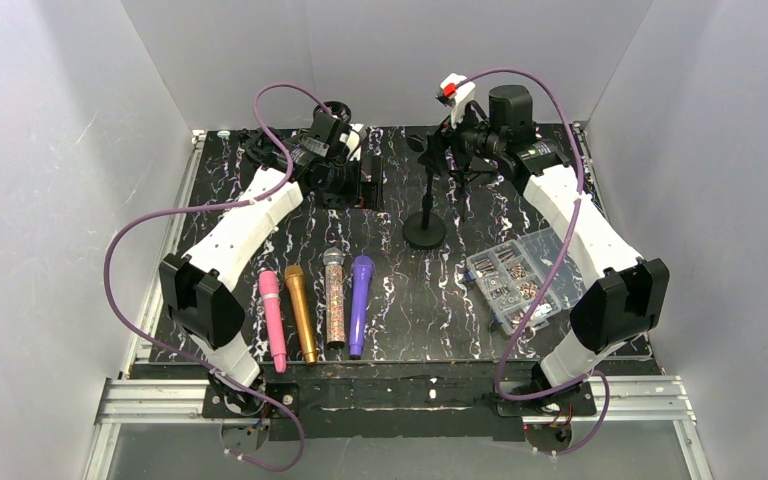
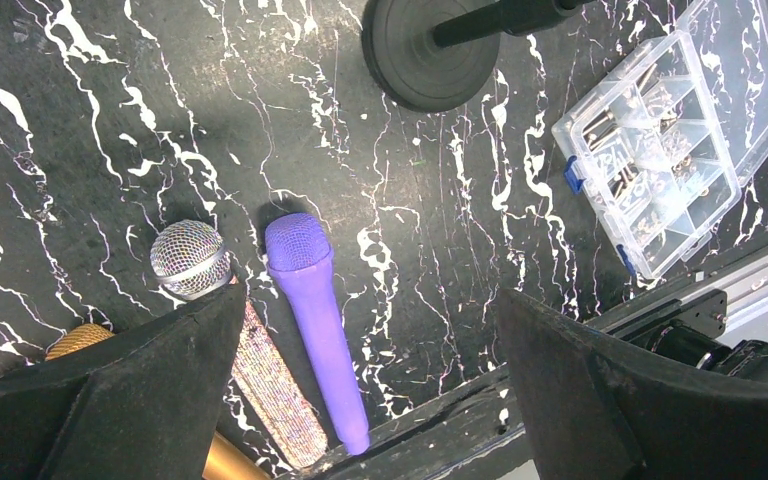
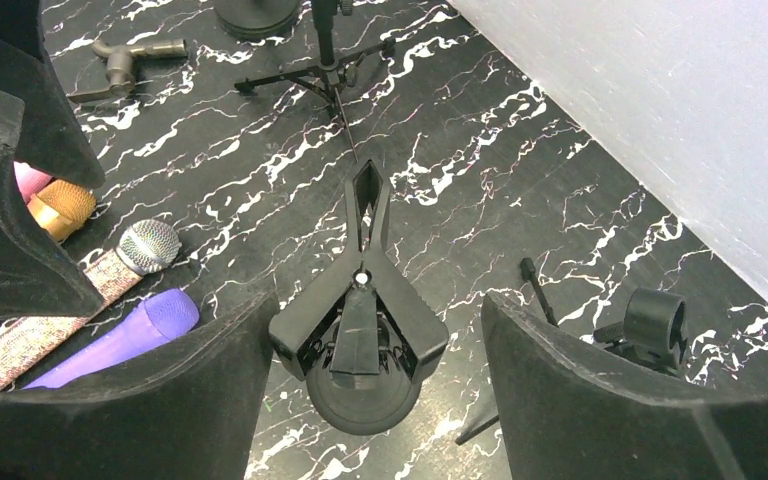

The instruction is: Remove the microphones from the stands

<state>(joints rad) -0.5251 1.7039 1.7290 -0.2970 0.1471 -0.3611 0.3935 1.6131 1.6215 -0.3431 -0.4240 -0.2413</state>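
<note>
Right claw (image 3: 378,300): you are holding it spread, the stand's clip (image 3: 360,250) between its fingers, the wall (image 3: 660,120) standing beyond its right finger. The purple microphone (image 3: 120,335) is lying leftward. Left claw (image 2: 370,300) is gaping above the row of microphones.

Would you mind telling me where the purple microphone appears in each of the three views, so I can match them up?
Top external: the purple microphone lies lower centre, rightmost of four in a row.
Left wrist: lower centre, head towards the top.
Right wrist: lower left, partly hidden by a finger.
Shared landmark: the silver glitter microphone right beside it.
</note>
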